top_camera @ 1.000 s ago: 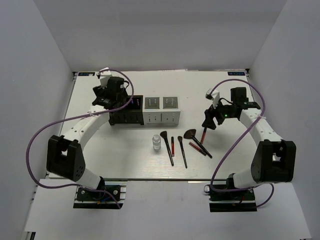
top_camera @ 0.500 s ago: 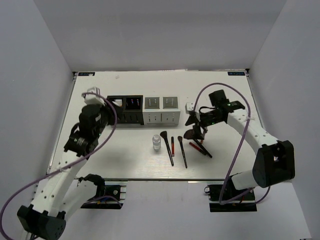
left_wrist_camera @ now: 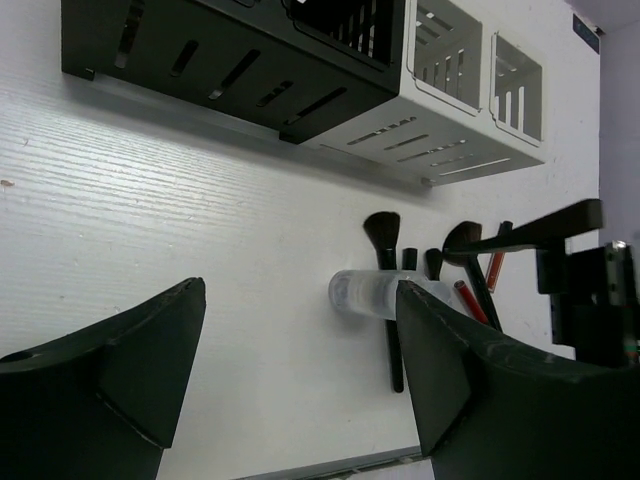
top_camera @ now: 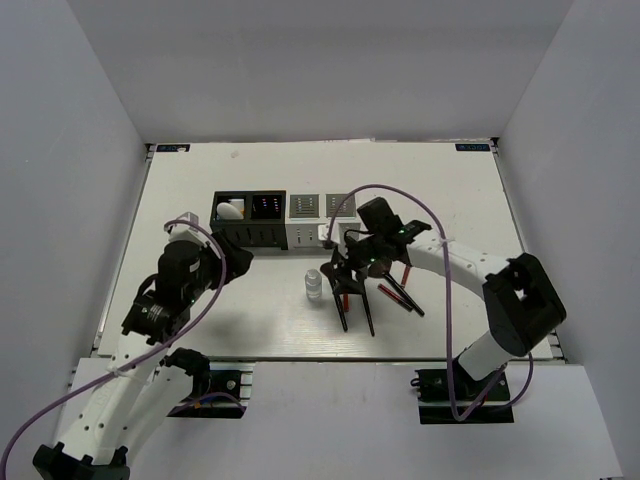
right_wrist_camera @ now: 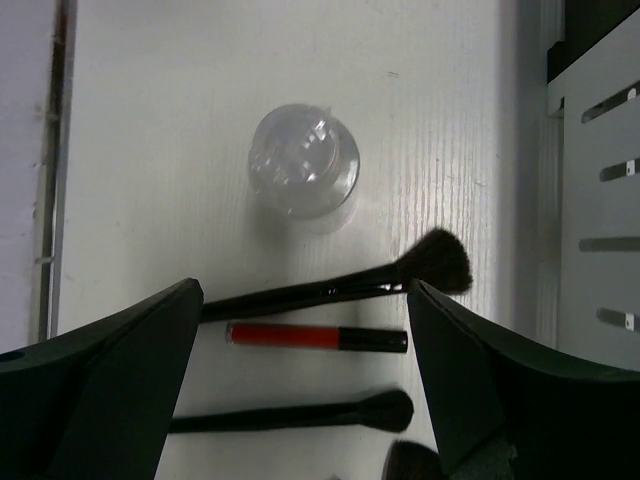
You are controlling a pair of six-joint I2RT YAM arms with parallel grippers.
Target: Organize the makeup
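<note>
The makeup lies in the middle of the table: a small clear bottle, black brushes and a thin red stick, with more red sticks to the right. A white oval sits in the black box. My right gripper hangs open over the brushes and the red stick, holding nothing. My left gripper is open above bare table, left of the bottle, which lies beside its right finger.
The black box and white slotted box stand in a row behind the makeup. The white box's wall is close on the right of the right wrist view. The table's near edge runs just below the brushes.
My left arm has pulled back from the black box toward the near left, and the white oval now shows inside that box. My right gripper has swung left to above the brushes by the bottle.
</note>
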